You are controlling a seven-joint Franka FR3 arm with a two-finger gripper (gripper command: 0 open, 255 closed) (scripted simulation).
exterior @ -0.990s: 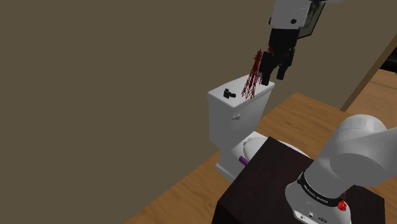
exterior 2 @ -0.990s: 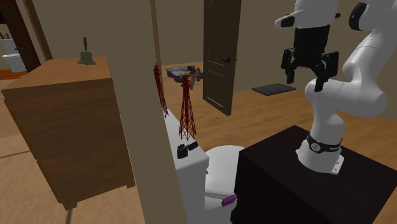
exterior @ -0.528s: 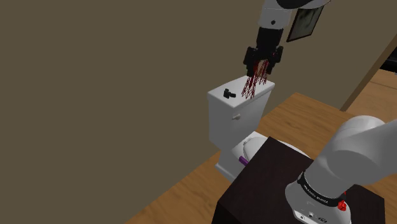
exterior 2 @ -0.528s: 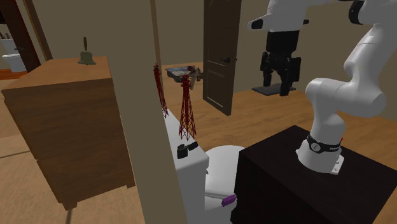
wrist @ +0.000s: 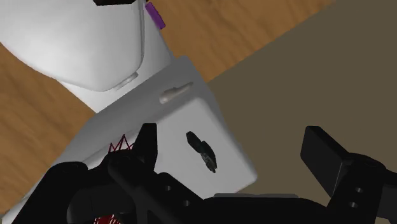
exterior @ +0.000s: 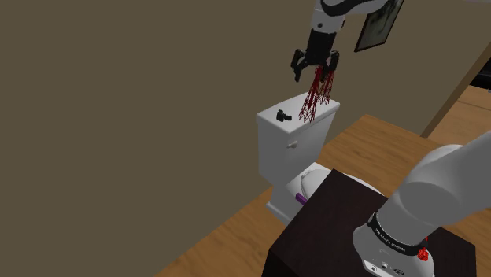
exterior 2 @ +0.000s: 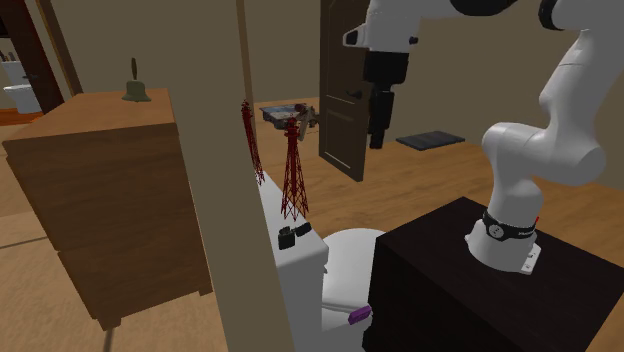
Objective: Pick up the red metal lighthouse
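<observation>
Hovering above the toilet tank with the hand open; fingers spread, nothing in them; the red lighthouse, drawn as a thin red lattice tower, stood upright on the tank lid at the end toward the shoulder view's right, its tip right at the hand in that view; second exterior view put the hand higher than the lighthouse and off toward that view's right, so I couldn't tell how near the tip really was; wrist view showed the snag: red lattice peeked out beside one finger, not in the gap between the two; the gap looked down on bare lid and a small black item lying there; step in hand, as I judged it: approach and alignment, grasp not yet begun; next move called for a sideways shift to bring the lighthouse between the fingers, then a straight descent past the tip so the pads met a sturdier stretch of lattice, then a close; cautions: tall and narrow, so probably quick to tip from any glancing touch on the way down; black item shared the lid, apart from the lighthouse, best left alone; lift should go straight up, clear of the wall behind the tank.
</observation>
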